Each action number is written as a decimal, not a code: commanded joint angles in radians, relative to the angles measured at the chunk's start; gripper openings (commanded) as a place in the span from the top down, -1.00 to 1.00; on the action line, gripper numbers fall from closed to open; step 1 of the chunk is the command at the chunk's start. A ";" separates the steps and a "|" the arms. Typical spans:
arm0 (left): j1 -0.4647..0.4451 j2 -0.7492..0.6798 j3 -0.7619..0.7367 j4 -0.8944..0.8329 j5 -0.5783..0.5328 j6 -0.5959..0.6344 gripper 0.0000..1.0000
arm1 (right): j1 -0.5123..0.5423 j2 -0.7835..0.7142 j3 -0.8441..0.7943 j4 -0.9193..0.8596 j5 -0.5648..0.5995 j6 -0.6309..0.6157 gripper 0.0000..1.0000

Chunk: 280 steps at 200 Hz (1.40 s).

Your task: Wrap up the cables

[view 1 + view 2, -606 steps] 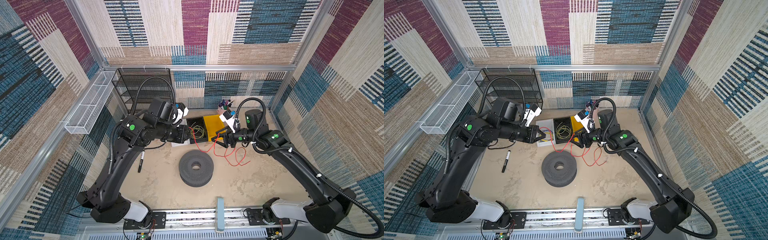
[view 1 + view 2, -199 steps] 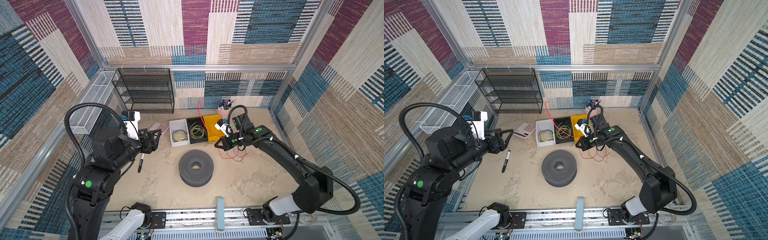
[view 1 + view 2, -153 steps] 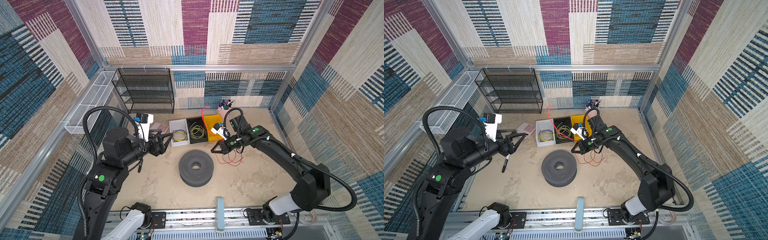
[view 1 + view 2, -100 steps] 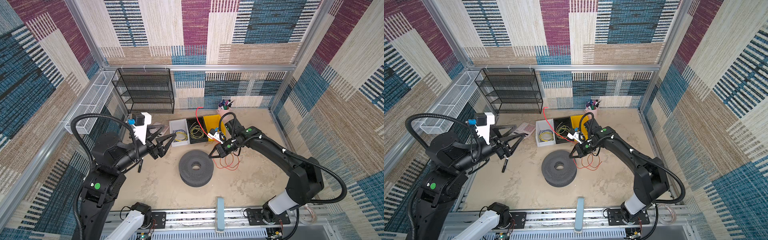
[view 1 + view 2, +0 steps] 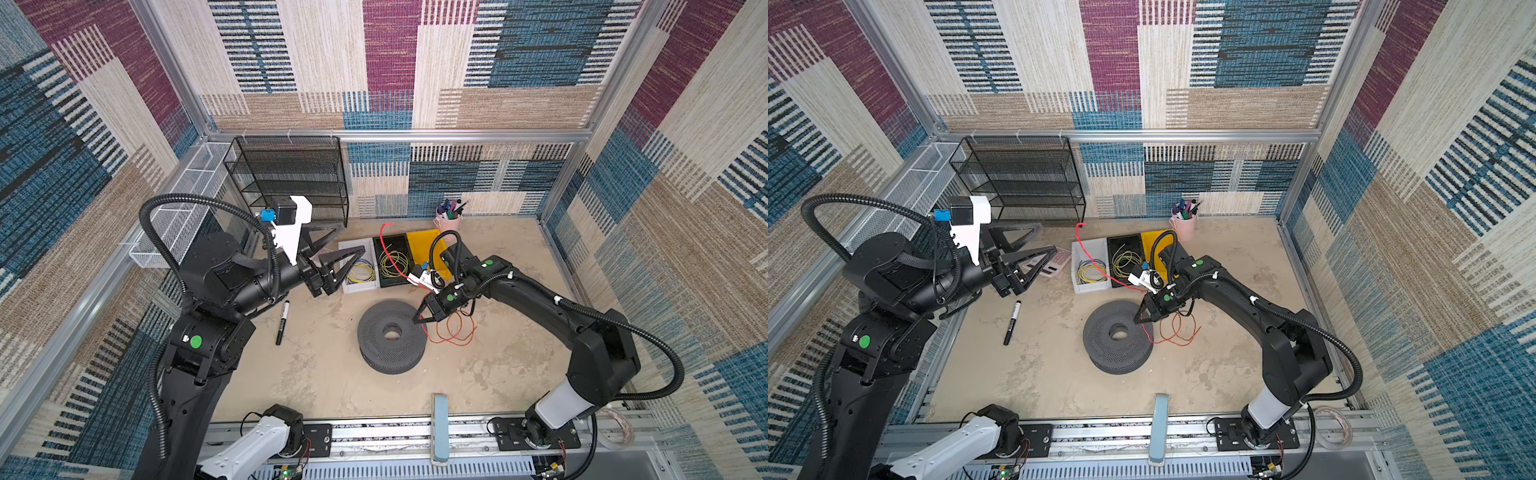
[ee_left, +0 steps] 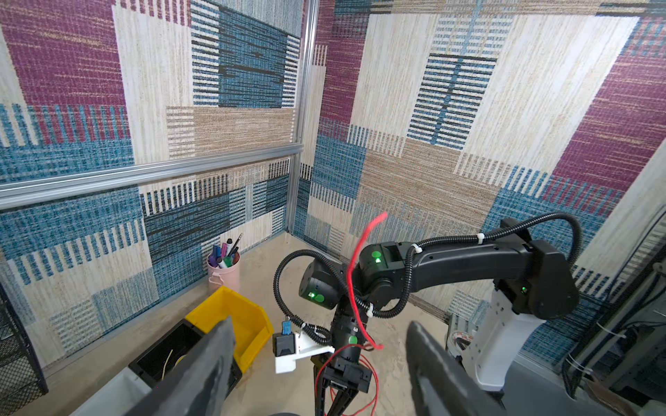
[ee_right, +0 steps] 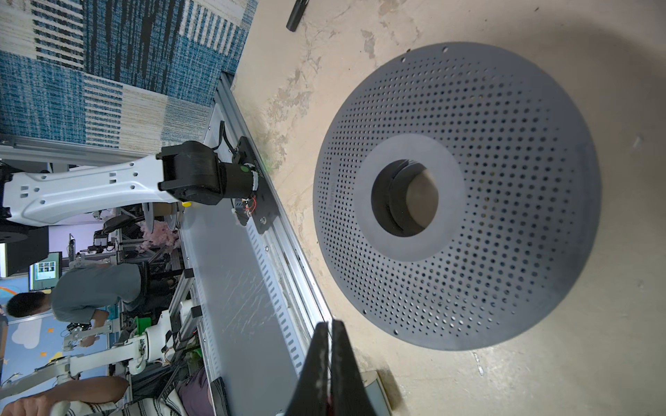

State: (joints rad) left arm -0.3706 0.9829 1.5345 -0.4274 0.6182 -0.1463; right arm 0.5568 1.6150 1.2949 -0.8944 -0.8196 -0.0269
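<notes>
The cable (image 5: 455, 334) is a thin red wire with loose loops on the table just right of a dark grey perforated spool (image 5: 390, 351). Its free end (image 5: 1079, 226) rises over the bins. My right gripper (image 5: 417, 321) is shut on the cable at the spool's right rim, pointing down; in the right wrist view its jaws (image 7: 329, 326) are pressed together beside the spool (image 7: 504, 144). My left gripper (image 5: 348, 240) hangs open and empty above the table left of the bins. In the left wrist view its fingers (image 6: 216, 345) frame the upright cable (image 6: 355, 273) and the right arm.
A white bin (image 5: 1076, 266), black bin (image 5: 390, 241) and yellow bin (image 5: 422, 245) stand behind the spool, two holding other wire coils. A pink pen cup (image 5: 448, 222) is behind them. A black marker (image 5: 283, 322) lies at the left, a mesh rack (image 5: 291, 178) at the back.
My left arm has risen and drawn back slightly left from the bins, its jaws opening wide. My right gripper has carried the cable leftward and down to the spool's rim.
</notes>
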 commanded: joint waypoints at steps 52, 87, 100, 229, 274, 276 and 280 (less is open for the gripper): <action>-0.253 0.167 0.212 -0.233 -0.444 0.196 -0.38 | 0.005 -0.022 -0.009 0.040 0.099 0.049 1.00; -0.314 0.207 0.233 -0.244 -0.602 0.237 -0.32 | 0.006 -0.038 -0.029 0.044 0.128 0.050 1.00; -0.328 0.226 0.241 -0.245 -0.662 0.250 -0.27 | 0.006 -0.048 -0.034 0.053 0.138 0.055 1.00; -0.335 0.207 0.208 -0.161 -0.836 0.062 1.00 | 0.006 -0.132 -0.056 0.105 0.360 0.106 1.00; -0.317 0.068 0.040 0.101 -1.026 -0.143 1.00 | 0.006 -0.224 -0.140 0.171 0.545 0.135 1.00; -0.316 0.059 0.030 0.116 -1.038 -0.147 1.00 | 0.006 -0.227 -0.147 0.172 0.552 0.136 1.00; -0.314 0.041 0.012 0.147 -1.062 -0.155 1.00 | 0.006 -0.234 -0.158 0.174 0.565 0.135 1.00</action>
State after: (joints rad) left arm -0.6941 1.0927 1.6154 -0.5228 -0.2741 -0.1680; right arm 0.5625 1.4185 1.1828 -0.7689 -0.4107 0.0826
